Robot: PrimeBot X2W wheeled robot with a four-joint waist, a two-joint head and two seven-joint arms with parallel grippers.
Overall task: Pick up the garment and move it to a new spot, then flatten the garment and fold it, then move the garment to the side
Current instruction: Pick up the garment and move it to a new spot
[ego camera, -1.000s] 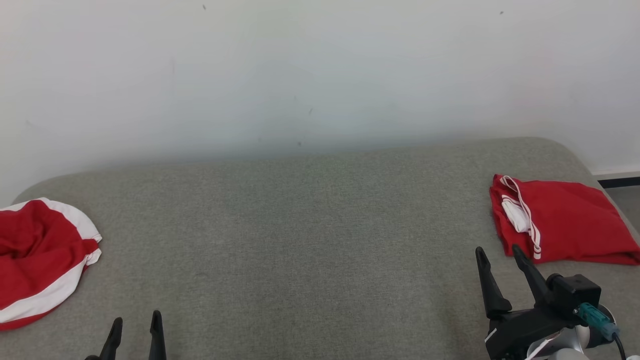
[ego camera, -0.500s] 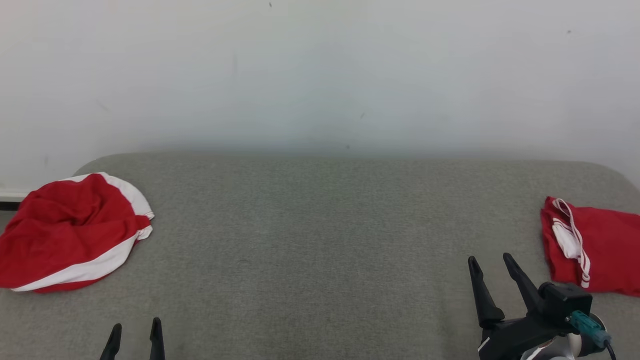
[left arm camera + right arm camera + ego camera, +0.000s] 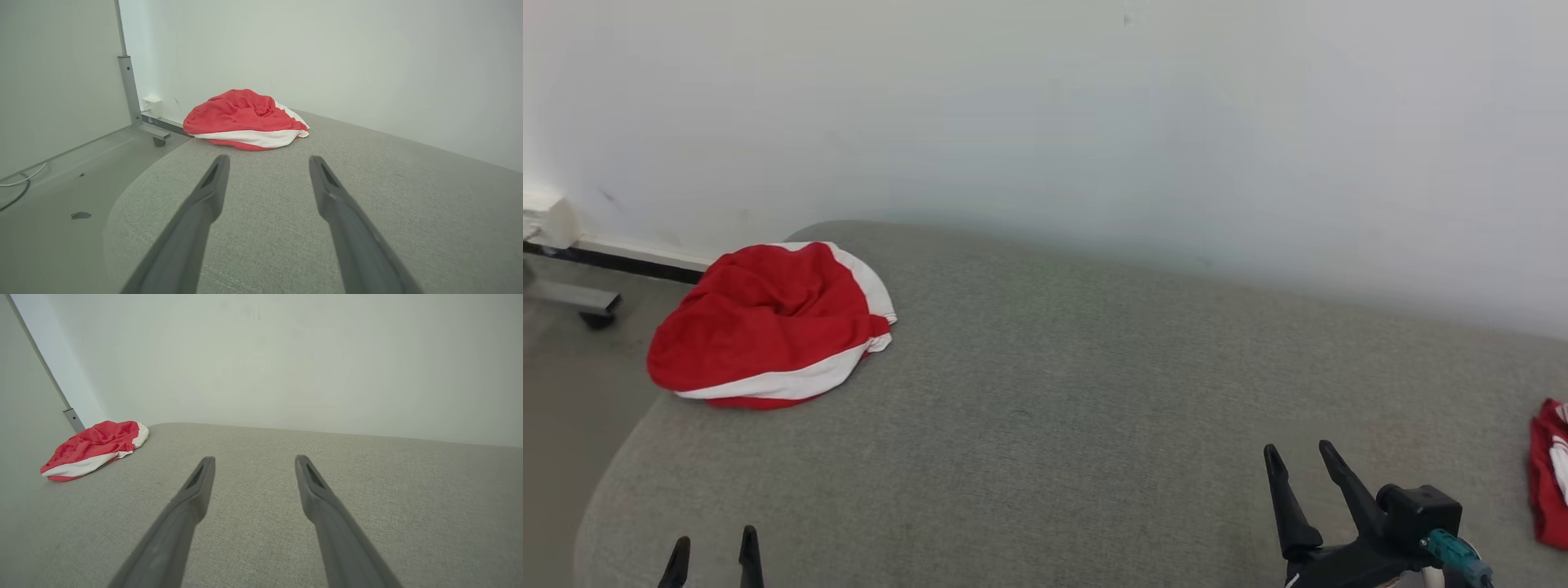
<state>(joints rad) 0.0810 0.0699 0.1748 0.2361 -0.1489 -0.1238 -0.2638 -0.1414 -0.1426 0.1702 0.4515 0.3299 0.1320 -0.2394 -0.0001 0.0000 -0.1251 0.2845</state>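
Observation:
A crumpled red garment with a white band [image 3: 768, 325] lies in a heap at the far left end of the grey padded surface [image 3: 1045, 392], close to the wall. The left wrist view has the garment [image 3: 245, 118] straight ahead, well beyond the fingertips, and the right wrist view has the garment [image 3: 92, 449] far off to the left. My left gripper [image 3: 712, 545] is open at the bottom left, short of the heap, with nothing between its fingers. My right gripper [image 3: 1298, 457] is open over bare fabric at the lower right.
A folded red garment with white stripes [image 3: 1550, 474] lies at the right edge of the surface. The white wall runs along the back. Left of the surface are the floor and a metal frame foot [image 3: 580, 300]. A cable [image 3: 16, 185] lies on the floor.
The head camera has turned left: the crumpled garment shifted toward the picture's middle, the folded one slid almost off the right edge. Both grippers stay open and low.

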